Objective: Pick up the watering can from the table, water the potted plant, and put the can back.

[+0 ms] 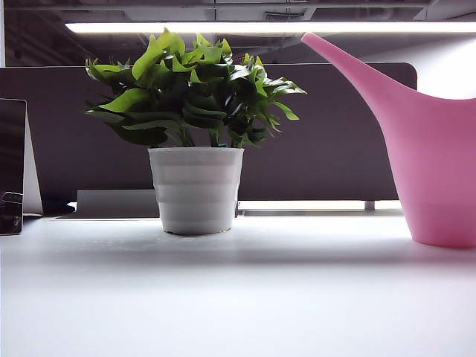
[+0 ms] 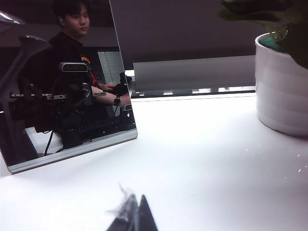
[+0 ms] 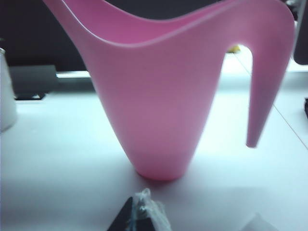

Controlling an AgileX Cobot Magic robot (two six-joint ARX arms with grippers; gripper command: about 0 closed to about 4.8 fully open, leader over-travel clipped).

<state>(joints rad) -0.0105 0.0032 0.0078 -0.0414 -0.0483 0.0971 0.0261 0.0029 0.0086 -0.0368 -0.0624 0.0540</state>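
Pink plastic watering can [image 1: 439,163] standing untouched on the white matte surface [image 1: 238,297], so either the pickup is yet to come or the can is already set back.

Exterior view: the can stands at the right, spout rising toward the bushy green potted plant in its white ribbed pot [image 1: 195,190], near but apart; grey partition panels and a ceiling light strip lie behind. Left wrist view: the left claw [image 2: 134,216], tips together, sits low beside the pot, with a leaning dark screen [image 2: 67,96] mirroring a seated person. Right wrist view: the right claw [image 3: 142,214], closed and empty, faces the can's body; if grasping comes next, it must open and reach the curved handle [image 3: 267,77].
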